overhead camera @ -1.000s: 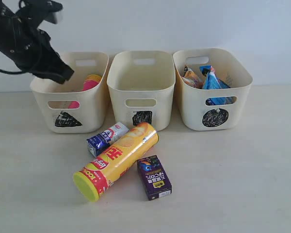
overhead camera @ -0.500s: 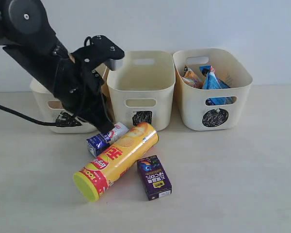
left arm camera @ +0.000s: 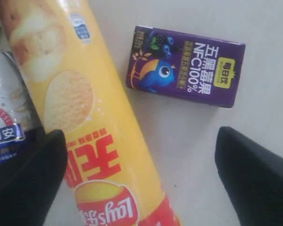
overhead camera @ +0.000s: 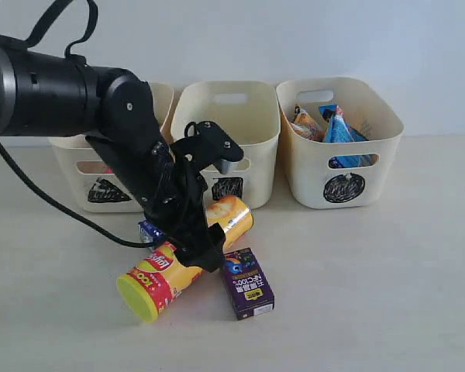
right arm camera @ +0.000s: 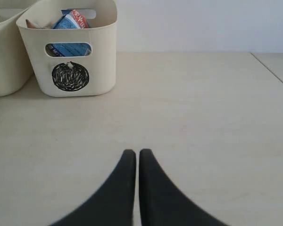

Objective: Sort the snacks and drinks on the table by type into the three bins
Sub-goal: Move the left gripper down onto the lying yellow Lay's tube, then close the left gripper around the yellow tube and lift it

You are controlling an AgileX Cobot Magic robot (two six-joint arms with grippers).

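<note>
An orange-yellow chip can point(overhead camera: 161, 280) with a yellow-green lid lies on its side on the table point(overhead camera: 387, 294). My left gripper point(overhead camera: 195, 249) is low over its middle and open. In the left wrist view the can point(left arm camera: 85, 113) lies between the fingers point(left arm camera: 35, 174), close to one of them and not clamped. The dark purple juice carton point(overhead camera: 246, 283) lies flat just beside the can, also in the wrist view point(left arm camera: 186, 66). A blue-and-white carton point(left arm camera: 4, 122) rests against the can's other side, mostly hidden by the arm. My right gripper point(right arm camera: 132, 153) is shut and empty above bare table.
Three cream bins stand in a row at the back: triangle point(overhead camera: 101, 190), square point(overhead camera: 227, 147), circle point(overhead camera: 341, 186). The circle bin holds a blue bag point(overhead camera: 341, 128) and an orange bag point(overhead camera: 306, 124). The table's edge point(right arm camera: 273, 70) shows in the right wrist view.
My left arm has swung from above the triangle bin down and to the right, ending over the lying orange can. The can and cartons have stayed put.
</note>
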